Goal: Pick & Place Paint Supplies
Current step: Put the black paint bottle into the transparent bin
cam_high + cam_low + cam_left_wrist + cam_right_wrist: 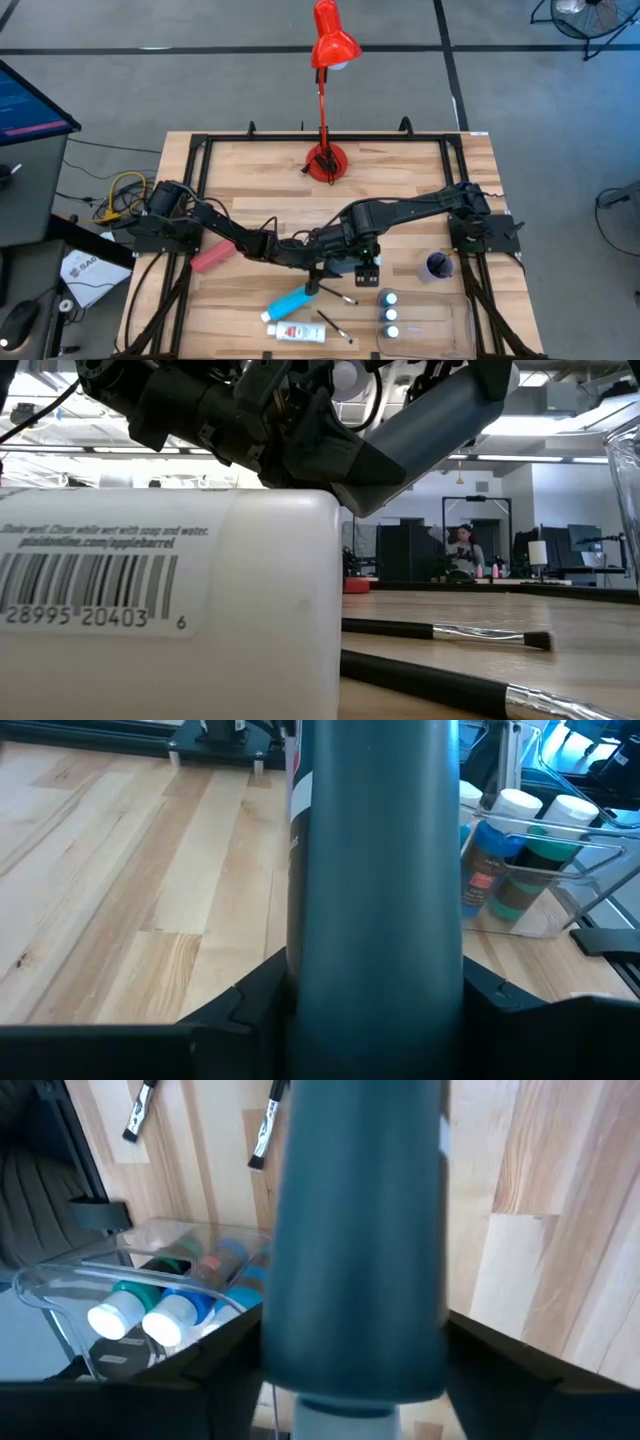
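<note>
Two grippers meet above the middle of the desk (pixel 250 180), both on one dark teal tube (pixel 378 890). The left gripper (pixel 375 995) has its fingers half open around the tube, clamping it; the right gripper (pixel 350 1340) fingers stand wide beside the same tube, and whether they press it I cannot tell. Nearer the front edge lie a blue tube (pixel 290 301), a white tube (pixel 297 331) and two brushes (pixel 335 326). Three capped bottles (pixel 388 314) sit in the clear tray (pixel 440 335). Farther back stands a red lamp (pixel 327 160).

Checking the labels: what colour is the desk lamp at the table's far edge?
Red; the desk lamp shows best in the high view.
</note>
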